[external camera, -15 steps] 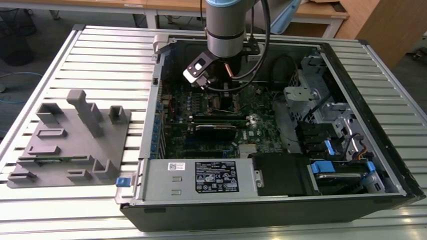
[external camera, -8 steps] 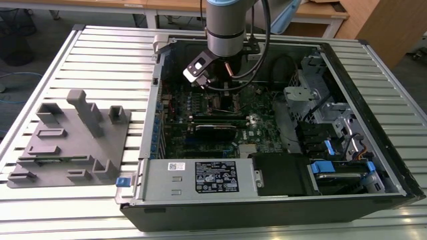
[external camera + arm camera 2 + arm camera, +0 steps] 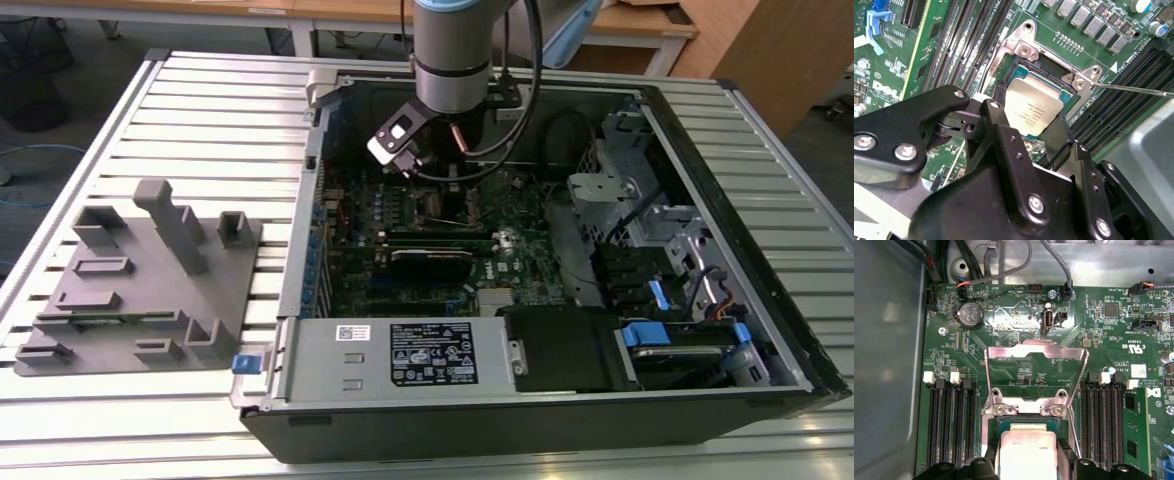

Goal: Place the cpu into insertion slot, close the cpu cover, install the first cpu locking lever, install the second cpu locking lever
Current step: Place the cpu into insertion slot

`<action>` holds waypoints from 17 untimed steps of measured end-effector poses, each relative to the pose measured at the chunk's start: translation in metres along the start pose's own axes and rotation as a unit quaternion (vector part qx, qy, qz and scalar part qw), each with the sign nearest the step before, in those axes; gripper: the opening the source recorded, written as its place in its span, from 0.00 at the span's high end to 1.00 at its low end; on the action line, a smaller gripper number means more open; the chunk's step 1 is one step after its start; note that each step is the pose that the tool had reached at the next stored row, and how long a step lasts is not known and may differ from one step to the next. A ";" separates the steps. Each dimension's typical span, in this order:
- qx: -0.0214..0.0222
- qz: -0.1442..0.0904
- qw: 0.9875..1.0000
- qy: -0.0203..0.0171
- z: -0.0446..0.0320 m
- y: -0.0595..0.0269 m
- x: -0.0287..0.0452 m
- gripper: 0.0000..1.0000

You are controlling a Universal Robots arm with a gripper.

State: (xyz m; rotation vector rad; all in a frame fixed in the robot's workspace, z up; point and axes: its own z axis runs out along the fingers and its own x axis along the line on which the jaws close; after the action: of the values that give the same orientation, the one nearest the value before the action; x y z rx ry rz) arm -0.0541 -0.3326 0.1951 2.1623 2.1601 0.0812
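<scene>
In both wrist views my gripper (image 3: 1029,117) (image 3: 1026,467) is shut on the cpu (image 3: 1035,106) (image 3: 1026,450), a silver-topped square chip with one black finger on each of two opposite edges. I hold the chip right over the insertion slot (image 3: 1046,66) (image 3: 1021,421); I cannot tell whether it touches the slot. The cpu cover (image 3: 1036,351), a silver frame with a window, stands swung open beside the slot. A thin wire locking lever (image 3: 1134,89) sticks out from the slot's corner. In the exterior view the gripper (image 3: 434,172) hangs inside the open computer case (image 3: 747,380).
Long black memory slots (image 3: 949,425) (image 3: 1104,420) flank the slot on two sides. Cables (image 3: 561,120) and a silver drive cage (image 3: 607,190) sit towards the exterior view's right. A grey fixture block (image 3: 147,280) lies on the slatted table (image 3: 214,110) at the exterior view's left.
</scene>
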 end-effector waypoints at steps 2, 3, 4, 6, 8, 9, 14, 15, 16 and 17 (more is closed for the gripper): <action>0.000 0.000 1.000 0.000 0.0001 0.0000 0.0000 0.46; 0.000 0.000 1.000 0.000 0.0005 0.0000 0.0001 0.46; 0.000 0.000 1.000 0.000 0.0012 0.0000 0.0000 0.46; 0.000 0.000 1.000 0.000 0.0028 -0.0003 0.0000 0.46; 0.000 0.000 1.000 0.000 0.0038 -0.0004 -0.0001 0.46; 0.000 0.000 1.000 0.000 0.0041 -0.0005 -0.0001 0.46; 0.000 0.000 1.000 0.000 0.0045 -0.0004 0.0001 0.46; 0.000 0.000 1.000 0.000 0.0045 -0.0004 0.0001 0.46; 0.000 0.000 1.000 0.000 0.0045 -0.0004 0.0001 0.46; 0.000 0.000 1.000 0.000 0.0046 -0.0004 0.0001 0.46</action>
State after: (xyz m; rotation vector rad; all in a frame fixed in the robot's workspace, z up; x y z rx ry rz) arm -0.0541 -0.3326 0.1905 2.1623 2.1601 0.0811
